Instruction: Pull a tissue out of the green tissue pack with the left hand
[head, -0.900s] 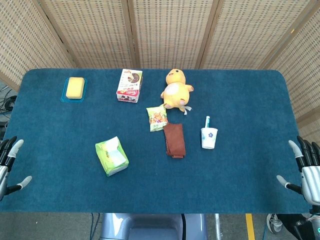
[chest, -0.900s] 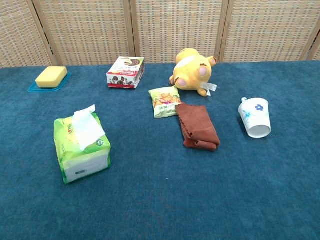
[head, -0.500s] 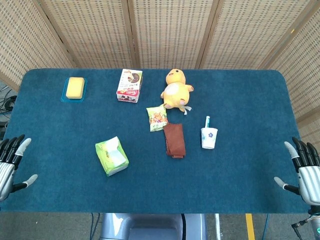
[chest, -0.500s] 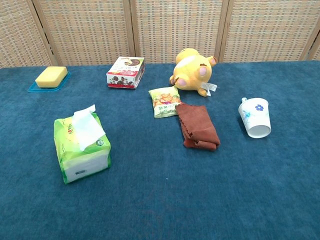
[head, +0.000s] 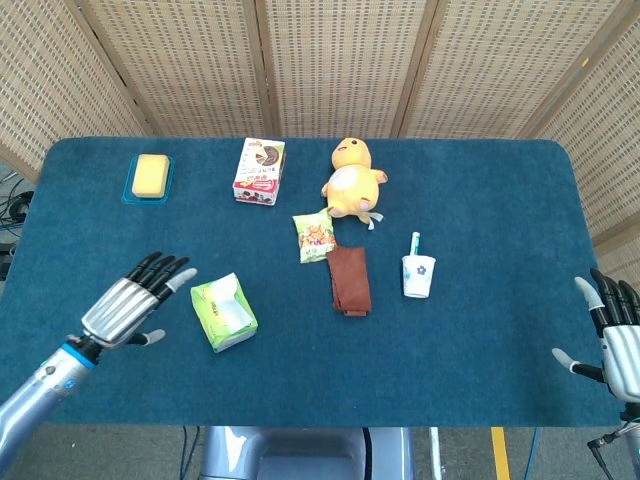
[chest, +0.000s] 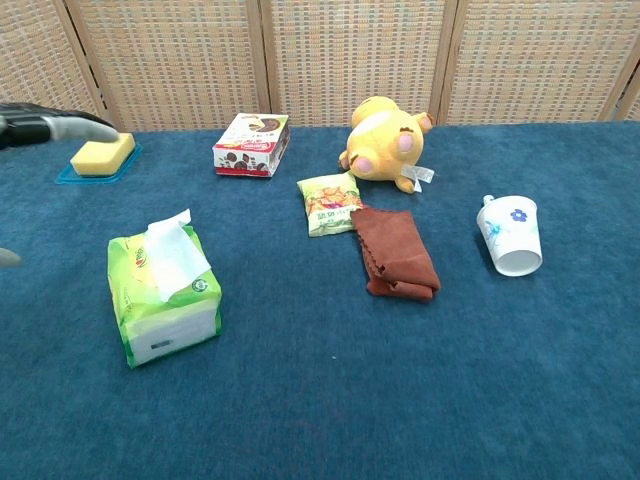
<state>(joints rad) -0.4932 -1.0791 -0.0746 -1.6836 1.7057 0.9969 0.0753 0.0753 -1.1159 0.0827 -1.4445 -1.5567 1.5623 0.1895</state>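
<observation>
Green tissue pack (head: 224, 313) waits untouched; the left hand (head: 132, 304) has swung in beside it, fingers spread wide, empty, grab coming.

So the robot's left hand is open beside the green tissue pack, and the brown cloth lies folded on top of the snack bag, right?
Nearly. The left hand is open beside the green tissue pack, but the brown cloth is not on top of the snack bag. It lies folded flat on the table, just in front of the bag, towards the robot. The head view shows this.
</observation>
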